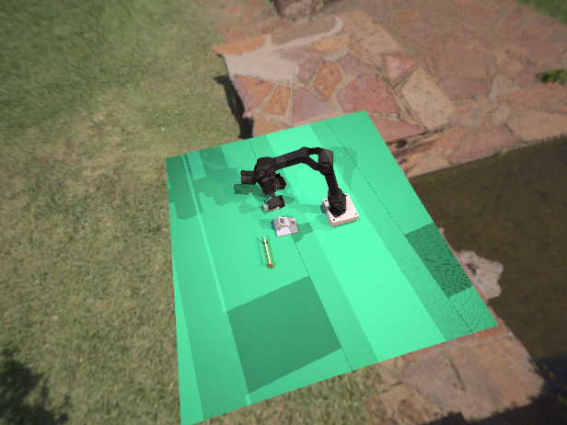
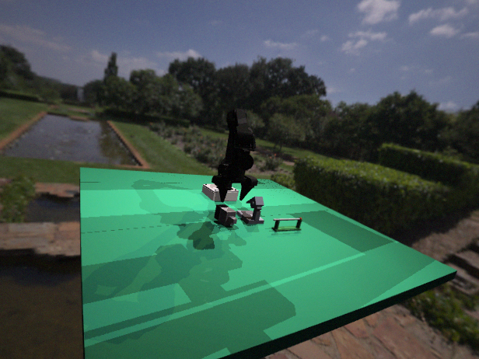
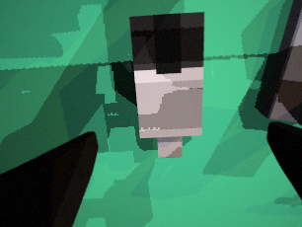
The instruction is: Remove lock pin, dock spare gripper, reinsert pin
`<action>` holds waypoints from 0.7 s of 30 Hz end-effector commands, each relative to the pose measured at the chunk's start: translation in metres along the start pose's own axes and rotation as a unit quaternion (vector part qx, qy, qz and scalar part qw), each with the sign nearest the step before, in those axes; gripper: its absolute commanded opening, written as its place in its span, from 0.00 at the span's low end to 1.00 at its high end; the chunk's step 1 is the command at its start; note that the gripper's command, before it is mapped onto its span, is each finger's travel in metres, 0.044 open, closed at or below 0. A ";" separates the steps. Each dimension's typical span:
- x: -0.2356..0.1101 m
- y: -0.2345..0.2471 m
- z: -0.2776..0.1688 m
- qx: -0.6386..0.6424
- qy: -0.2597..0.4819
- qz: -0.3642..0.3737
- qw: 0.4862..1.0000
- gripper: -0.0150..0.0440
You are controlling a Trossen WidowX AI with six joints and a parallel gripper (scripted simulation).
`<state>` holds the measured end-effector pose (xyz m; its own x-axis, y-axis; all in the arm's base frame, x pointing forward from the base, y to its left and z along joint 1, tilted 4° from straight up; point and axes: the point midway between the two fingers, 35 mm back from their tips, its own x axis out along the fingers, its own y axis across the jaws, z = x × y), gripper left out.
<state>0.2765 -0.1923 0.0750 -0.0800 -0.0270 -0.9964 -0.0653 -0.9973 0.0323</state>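
The mount [image 1: 290, 227] [image 2: 256, 203] is a pale grey base with a raised socket block; its edge shows at the right of the wrist view [image 3: 287, 74]. No pin is seen through the socket. The white pin with a red end [image 1: 267, 250] [image 2: 288, 219] lies across a low rack with two dark posts [image 2: 276, 224]. The spare gripper [image 1: 276, 202] [image 2: 225, 216] [image 3: 170, 106] is a black and grey block lying beside the mount, its small spigot pointing away from its black end. My gripper [image 2: 232, 200] [image 3: 180, 135] is open and empty, above the spare gripper and apart from it.
The arm's white base block [image 1: 342, 218] [image 2: 221, 194] stands behind the mount. The arm [image 1: 295, 158] [image 2: 237, 151] arches from it to above the spare gripper. The green table [image 1: 295, 322] [image 2: 330, 291] carries shadows and darker patches.
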 end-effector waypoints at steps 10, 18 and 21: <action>-0.024 0.001 0.003 -0.247 0.052 0.015 0.968 1.00; -0.030 0.002 0.008 -0.576 0.097 0.073 0.808 1.00; -0.033 0.002 0.010 -0.681 0.103 0.105 0.718 1.00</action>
<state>0.2728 -0.1925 0.1019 0.1032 -0.0448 -0.9937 0.7705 -0.6281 0.1084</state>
